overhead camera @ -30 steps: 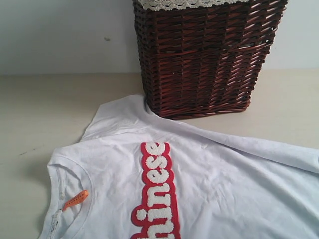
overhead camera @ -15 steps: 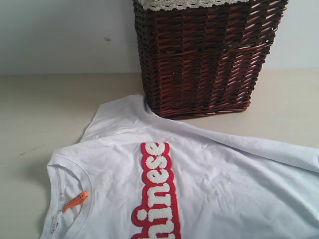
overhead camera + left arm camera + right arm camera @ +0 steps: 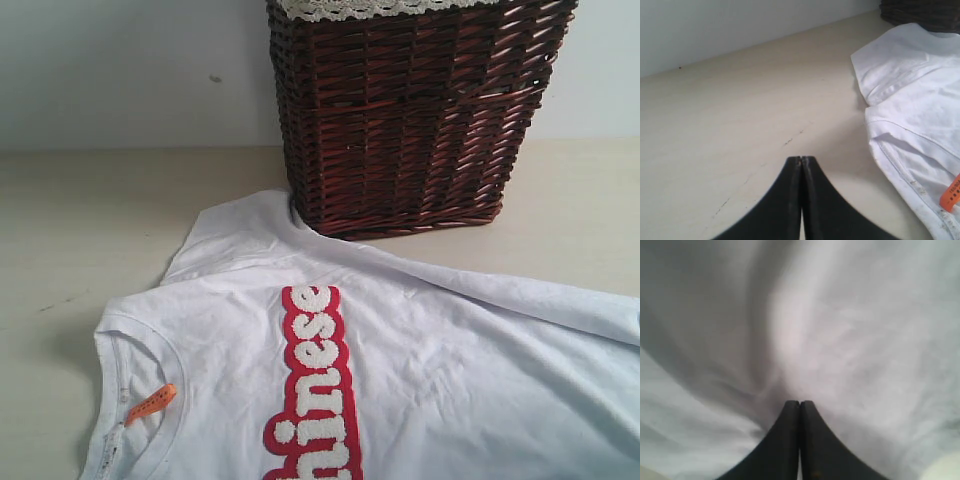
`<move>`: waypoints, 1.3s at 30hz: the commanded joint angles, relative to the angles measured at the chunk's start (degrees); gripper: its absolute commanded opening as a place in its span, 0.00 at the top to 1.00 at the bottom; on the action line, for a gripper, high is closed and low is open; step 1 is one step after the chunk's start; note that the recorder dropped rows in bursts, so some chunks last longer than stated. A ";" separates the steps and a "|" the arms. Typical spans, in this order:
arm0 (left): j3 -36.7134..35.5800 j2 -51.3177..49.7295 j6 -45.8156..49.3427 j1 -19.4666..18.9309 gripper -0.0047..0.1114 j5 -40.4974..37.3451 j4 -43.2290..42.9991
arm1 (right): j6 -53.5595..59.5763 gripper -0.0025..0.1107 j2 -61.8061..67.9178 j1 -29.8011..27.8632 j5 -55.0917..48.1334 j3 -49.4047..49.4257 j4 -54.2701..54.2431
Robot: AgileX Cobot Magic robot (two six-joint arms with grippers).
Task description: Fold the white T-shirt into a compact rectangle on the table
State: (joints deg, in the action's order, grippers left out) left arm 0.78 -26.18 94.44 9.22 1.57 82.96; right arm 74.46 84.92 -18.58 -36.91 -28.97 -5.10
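The white T-shirt (image 3: 430, 380) lies spread on the table (image 3: 80, 220), chest up, with its red lettered strip (image 3: 312, 380) and orange neck tag (image 3: 152, 402) showing. Neither gripper shows in the exterior view. In the left wrist view my left gripper (image 3: 801, 159) is shut and empty above bare table (image 3: 740, 100), apart from the shirt's sleeve and collar (image 3: 920, 100). In the right wrist view my right gripper (image 3: 800, 402) is shut at the cloth (image 3: 865, 315), whose folds gather toward its tips.
A dark brown wicker basket (image 3: 410, 110) with a lace rim stands at the back, touching the shirt's far sleeve; its corner also shows in the left wrist view as the basket (image 3: 925, 10). A pale wall runs behind the table.
The shirt's cloth at the right edge has shifted slightly and its creases have changed a little. The rest of the shirt and the basket have stayed put.
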 commanded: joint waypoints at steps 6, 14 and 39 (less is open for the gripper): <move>-0.23 0.34 0.02 -0.07 0.96 0.24 -0.04 | -3.51 0.98 -9.02 -0.17 6.46 -0.11 3.46; -0.23 0.34 0.02 -0.07 0.96 0.24 -0.04 | 0.71 0.98 -7.43 -0.17 -16.66 -0.02 4.07; -0.23 0.34 0.02 -0.07 0.96 0.24 -0.04 | -19.21 0.98 9.69 -0.26 -7.98 -0.02 19.04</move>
State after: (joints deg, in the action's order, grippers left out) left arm 0.78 -26.18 94.44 9.22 1.57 82.96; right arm 56.01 93.11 -18.58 -44.13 -29.68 12.14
